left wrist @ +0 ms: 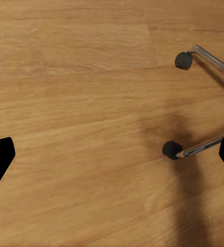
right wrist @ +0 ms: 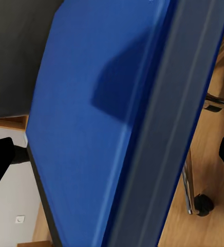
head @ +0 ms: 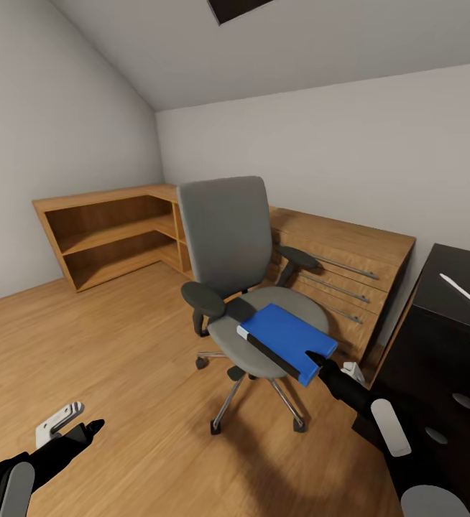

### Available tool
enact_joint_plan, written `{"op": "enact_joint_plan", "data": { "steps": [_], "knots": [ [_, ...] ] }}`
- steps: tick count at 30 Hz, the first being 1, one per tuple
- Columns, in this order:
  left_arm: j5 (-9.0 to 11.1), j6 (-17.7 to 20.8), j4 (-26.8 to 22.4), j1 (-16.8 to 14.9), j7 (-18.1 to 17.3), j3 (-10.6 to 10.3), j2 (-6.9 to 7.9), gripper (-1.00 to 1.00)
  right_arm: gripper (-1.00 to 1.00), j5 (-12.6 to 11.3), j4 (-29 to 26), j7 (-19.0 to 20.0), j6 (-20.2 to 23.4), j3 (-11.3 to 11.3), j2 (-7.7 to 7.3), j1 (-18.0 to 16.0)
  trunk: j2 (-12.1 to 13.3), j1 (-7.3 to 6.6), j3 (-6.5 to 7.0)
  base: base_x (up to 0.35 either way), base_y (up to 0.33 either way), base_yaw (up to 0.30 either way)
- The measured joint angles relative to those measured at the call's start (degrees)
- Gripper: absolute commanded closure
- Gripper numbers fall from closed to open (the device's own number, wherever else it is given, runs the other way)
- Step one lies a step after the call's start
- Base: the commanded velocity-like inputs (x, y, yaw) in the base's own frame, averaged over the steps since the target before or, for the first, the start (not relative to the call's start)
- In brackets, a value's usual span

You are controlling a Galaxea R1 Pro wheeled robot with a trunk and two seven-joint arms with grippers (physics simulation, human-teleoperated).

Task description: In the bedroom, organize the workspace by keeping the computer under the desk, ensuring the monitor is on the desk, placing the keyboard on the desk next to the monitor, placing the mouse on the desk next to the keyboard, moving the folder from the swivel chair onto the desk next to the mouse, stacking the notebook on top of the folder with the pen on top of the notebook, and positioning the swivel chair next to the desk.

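- Folder step is in hand: the bright blue folder lies on the swivel chair seat, overhanging its front edge.
- Right gripper sits at the folder's near corner, fingers spread apart either side; contact is hard to call from here.
- Next: clamp that edge, lift clear, carry it over to the black desk.
- Left gripper hangs apart over the floor.

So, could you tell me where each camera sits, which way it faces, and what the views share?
Head view: on the head, looking forward and down at the swivel chair with the folder; left gripper and right gripper show.
Left wrist view: by the left gripper, facing the floor.
Right wrist view: by the right gripper, close over the folder.
All share the chair's wheeled base.
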Motion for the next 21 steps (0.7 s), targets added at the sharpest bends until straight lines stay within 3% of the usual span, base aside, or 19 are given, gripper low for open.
{"op": "enact_joint_plan", "data": {
  "steps": [10,21],
  "knots": [
    [0.14,0.32,-0.04,-0.01,-0.12,-0.03,0.01,-1.00,-1.00,0.00,0.00,0.00,0.04,0.00,0.01,0.00,0.00,0.00,0.00,0.000,0.000,0.000],
    [0.16,0.37,-0.07,0.01,-0.11,-0.09,0.00,-1.00,-1.00,0.00,0.00,0.05,0.04,0.00,0.02,0.00,-1.99,1.09,-0.89,0.000,0.000,0.000]
  ]
}}
